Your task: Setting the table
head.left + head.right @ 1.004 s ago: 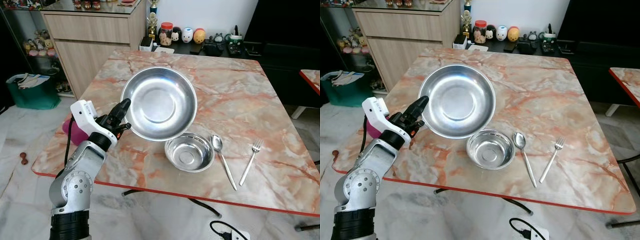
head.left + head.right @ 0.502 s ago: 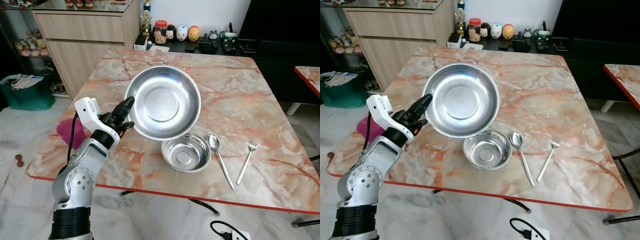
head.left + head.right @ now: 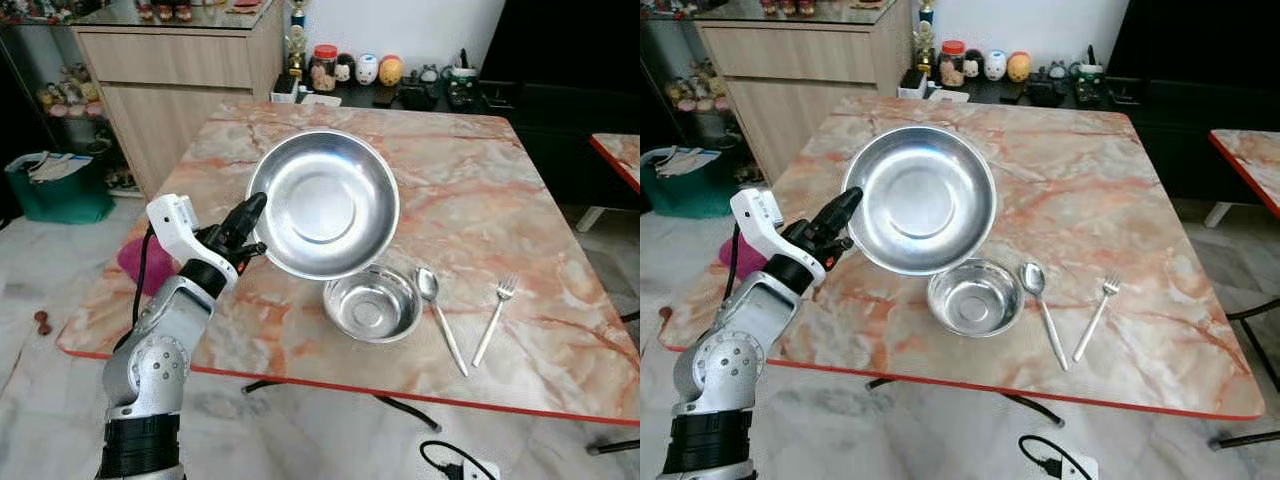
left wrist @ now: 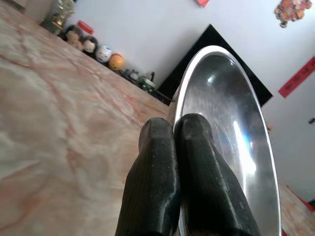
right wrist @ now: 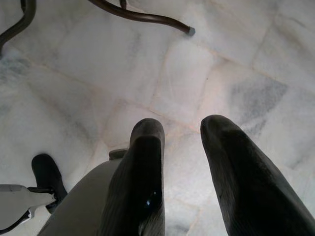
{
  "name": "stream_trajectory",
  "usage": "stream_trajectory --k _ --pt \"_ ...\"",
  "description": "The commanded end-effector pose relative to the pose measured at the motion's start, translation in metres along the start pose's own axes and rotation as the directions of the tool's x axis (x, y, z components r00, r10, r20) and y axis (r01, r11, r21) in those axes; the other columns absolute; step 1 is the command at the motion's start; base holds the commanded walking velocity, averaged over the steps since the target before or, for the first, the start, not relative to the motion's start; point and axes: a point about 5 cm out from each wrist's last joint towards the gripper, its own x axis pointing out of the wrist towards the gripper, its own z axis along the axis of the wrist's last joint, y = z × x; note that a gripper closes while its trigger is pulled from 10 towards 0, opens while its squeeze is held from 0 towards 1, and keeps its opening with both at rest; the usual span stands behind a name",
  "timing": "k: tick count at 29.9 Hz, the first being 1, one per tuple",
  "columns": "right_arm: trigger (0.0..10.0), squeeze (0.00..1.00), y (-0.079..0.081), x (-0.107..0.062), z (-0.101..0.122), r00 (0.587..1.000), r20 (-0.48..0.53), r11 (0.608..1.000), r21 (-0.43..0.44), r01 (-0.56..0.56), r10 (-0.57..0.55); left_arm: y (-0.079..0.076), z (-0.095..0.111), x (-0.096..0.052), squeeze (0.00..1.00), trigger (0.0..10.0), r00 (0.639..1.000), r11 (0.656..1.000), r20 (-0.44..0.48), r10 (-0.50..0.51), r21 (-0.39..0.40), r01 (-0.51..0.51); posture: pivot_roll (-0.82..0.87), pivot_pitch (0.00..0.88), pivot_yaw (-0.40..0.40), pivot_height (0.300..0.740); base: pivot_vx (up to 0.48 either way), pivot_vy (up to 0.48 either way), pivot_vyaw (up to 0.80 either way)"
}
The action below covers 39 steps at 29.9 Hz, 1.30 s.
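My left gripper [image 3: 250, 215] is shut on the rim of a large steel plate [image 3: 323, 203], which it holds tilted above the marble table [image 3: 470, 190]. In the left wrist view its fingers [image 4: 167, 182] pinch the large steel plate [image 4: 231, 142] at its edge. Under the plate's lower edge a small steel bowl [image 3: 372, 305] stands on the table. A spoon [image 3: 440, 315] lies just right of the bowl, and a fork [image 3: 492, 318] lies right of the spoon. My right gripper [image 5: 182, 147] hangs open over the tiled floor.
A wooden cabinet [image 3: 175, 70] stands at the back left. Jars and figurines [image 3: 360, 70] line a low dark shelf behind the table. A green bin [image 3: 60, 185] sits on the floor at the left, and a pink object is on the left part of the table. A power plug [image 3: 455, 468] lies under the table's near edge.
The camera has shifted slightly. The plate stays in my left gripper at about the same place above the table.
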Motion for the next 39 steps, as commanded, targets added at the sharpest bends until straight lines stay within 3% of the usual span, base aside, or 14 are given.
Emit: stream_trajectory --k 1,11,22,39 --pt "10.0 0.00 -0.0024 -0.0004 -0.0012 1.000 -0.002 1.000 0.008 0.005 -0.005 -0.0029 0.0031 0.0030 0.00 10.0 1.000 1.000 0.015 -0.014 0.017 0.014 0.04 0.000 -0.024 0.740 0.000 0.000 -0.65" --pt "10.0 0.00 -0.0024 -0.0005 -0.0008 1.000 0.004 1.000 0.014 -0.005 0.005 -0.0040 0.0027 0.0029 0.00 10.0 1.000 1.000 0.018 -0.018 0.018 0.018 0.05 0.000 -0.028 0.740 0.000 0.000 0.00" --pt "10.0 0.00 -0.0019 -0.0007 -0.0024 1.000 -0.005 1.000 0.010 -0.014 0.014 -0.0060 0.0020 0.0039 0.00 10.0 0.999 0.999 0.020 -0.030 0.015 0.030 0.05 0.000 -0.028 0.740 0.000 -0.300 -0.51" --pt "10.0 0.00 -0.0025 -0.0005 -0.0013 1.000 0.000 1.000 0.014 -0.013 0.013 -0.0066 0.0011 0.0041 0.00 10.0 1.000 1.000 0.019 -0.024 0.010 0.023 0.05 0.000 -0.030 0.740 0.000 -0.325 0.00"
